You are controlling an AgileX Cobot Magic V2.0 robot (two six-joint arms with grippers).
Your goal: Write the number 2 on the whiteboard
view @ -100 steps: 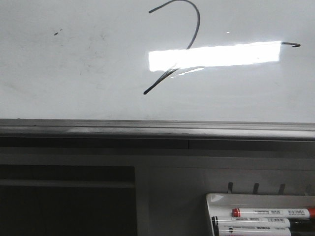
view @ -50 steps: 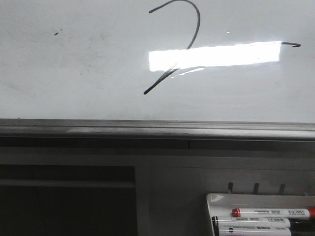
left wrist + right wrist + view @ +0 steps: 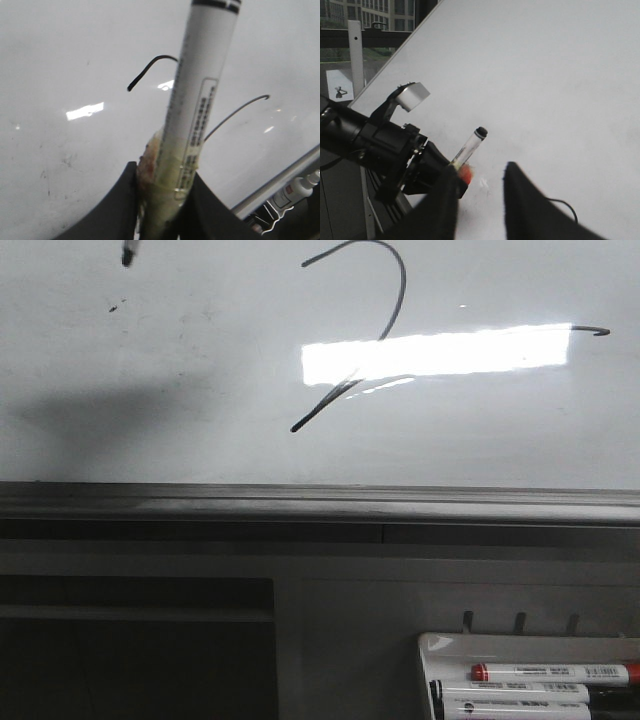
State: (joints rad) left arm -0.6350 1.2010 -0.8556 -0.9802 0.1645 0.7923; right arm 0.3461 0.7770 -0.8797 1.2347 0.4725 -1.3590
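On the whiteboard (image 3: 150, 440) the number 2 (image 3: 385, 330) looks finished at twelve to two o'clock, yet I judge approach next: left gripper (image 3: 160, 200) clamps the marker (image 3: 200, 100) clear; right gripper (image 3: 480, 200) stands apart, empty.

Window (image 3: 367, 14): showing multi-storey buildings and greenery outside in daylight. White upright post (image 3: 356, 60): standing before the window. Grey cabinet front (image 3: 330, 590): running across the front view, holding a dark recess (image 3: 135, 640). Bright rectangular light reflection (image 3: 437, 352): glaring overhead.
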